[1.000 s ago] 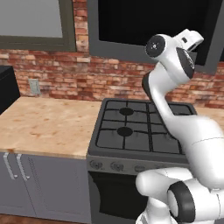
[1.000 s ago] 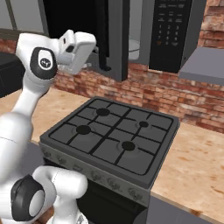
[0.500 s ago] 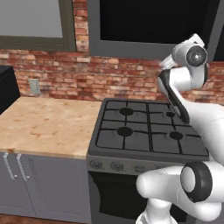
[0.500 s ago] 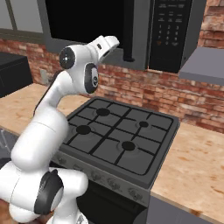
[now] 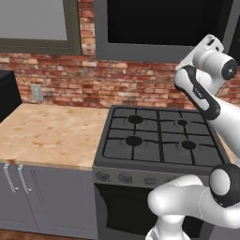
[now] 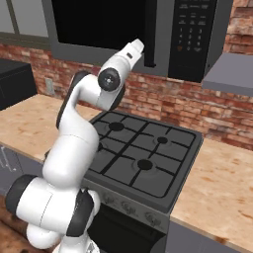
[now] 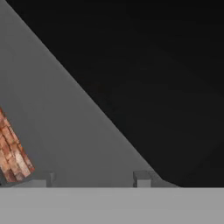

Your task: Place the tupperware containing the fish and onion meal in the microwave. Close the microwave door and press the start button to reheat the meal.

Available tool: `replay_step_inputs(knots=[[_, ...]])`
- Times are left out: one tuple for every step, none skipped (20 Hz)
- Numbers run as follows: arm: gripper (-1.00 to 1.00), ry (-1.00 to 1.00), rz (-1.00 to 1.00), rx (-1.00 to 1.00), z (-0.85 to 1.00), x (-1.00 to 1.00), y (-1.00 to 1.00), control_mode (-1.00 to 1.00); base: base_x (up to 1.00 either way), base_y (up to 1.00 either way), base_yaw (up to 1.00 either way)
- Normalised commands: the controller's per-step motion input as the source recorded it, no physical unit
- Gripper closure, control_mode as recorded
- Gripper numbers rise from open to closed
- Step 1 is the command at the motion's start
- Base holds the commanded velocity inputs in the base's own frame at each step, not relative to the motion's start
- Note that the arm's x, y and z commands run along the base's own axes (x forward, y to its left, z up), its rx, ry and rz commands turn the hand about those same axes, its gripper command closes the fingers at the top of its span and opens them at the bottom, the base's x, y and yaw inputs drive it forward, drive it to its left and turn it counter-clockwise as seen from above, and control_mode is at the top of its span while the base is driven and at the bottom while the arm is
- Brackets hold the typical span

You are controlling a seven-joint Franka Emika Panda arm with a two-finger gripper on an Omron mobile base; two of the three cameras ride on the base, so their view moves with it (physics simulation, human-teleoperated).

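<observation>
**Desk:** Where is the hand right now?

**Operator:** I have the arm (image 6: pixel 79 123) raised high over the stove (image 5: pixel 159 140), with the wrist reaching up at the microwave (image 6: pixel 192 39). In the right base view the hand sits in front of the lower part of the microwave door (image 5: pixel 164 21), near the dark vertical bar (image 6: pixel 151 34) between the window and the keypad (image 6: pixel 190 32).

**Desk:** And the gripper?

**Operator:** In the hand view the gripper (image 7: pixel 92 177) is spread. I see both fingertips (image 7: pixel 142 177) standing well apart with nothing between them. Behind them is the grey frame of the door, running diagonally, with the black glass above it and a patch of brick wall (image 7: pixel 13 153) in the lower left corner.

**Desk:** Are the tips touching the door?

**Operator:** I cannot tell. They are close to the frame, but no view shows contact.

**Desk:** Where does the microwave sit?

**Operator:** It hangs on the brick wall directly above the stove, with a grey hood (image 6: pixel 230 71) just beside its right edge. The door's dark window faces me and looks flat against the front. I cannot tell whether it is fully latched.

**Desk:** Anything on the counter?

**Operator:** I see the wooden counter (image 5: pixel 51 136) running along the stove's left edge.
</observation>
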Motion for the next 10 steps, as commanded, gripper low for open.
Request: replay_step_inputs(knots=[[-1.0, 0.05, 0.07, -0.09, 0.32, 0.78, 0.02, -1.0, 0.0, 0.0, 0.0], [-1.0, 0.05, 0.05, -0.1, 0.34, 0.73, 0.04, -1.0, 0.0, 0.0, 0.0], [-1.0, 0.08, 0.01, -0.14, 0.37, 0.66, 0.14, -1.0, 0.0, 0.0, 0.0], [-1.0, 0.09, 0.0, -0.17, 0.4, 0.59, 0.21, -1.0, 0.0, 0.0, 0.0], [-1.0, 0.1, 0.0, -0.19, 0.43, 0.48, 0.25, -1.0, 0.0, 0.0, 0.0], [-1.0, 0.12, 0.0, -0.22, 0.48, 0.38, 0.29, -1.0, 0.0, 0.0, 0.0], [-1.0, 0.12, 0.0, -0.24, 0.55, 0.26, 0.29, -1.0, 0.0, 0.0, 0.0], [-1.0, 0.14, 0.0, -0.25, 0.59, 0.18, 0.31, -1.0, 0.0, 0.0, 0.0], [-1.0, 0.17, 0.0, -0.28, 0.64, 0.13, 0.38, -1.0, 0.0, 0.0, 0.0], [-1.0, 0.17, 0.0, -0.29, 0.66, 0.11, 0.39, -1.0, 0.0, 0.0, 0.0]])
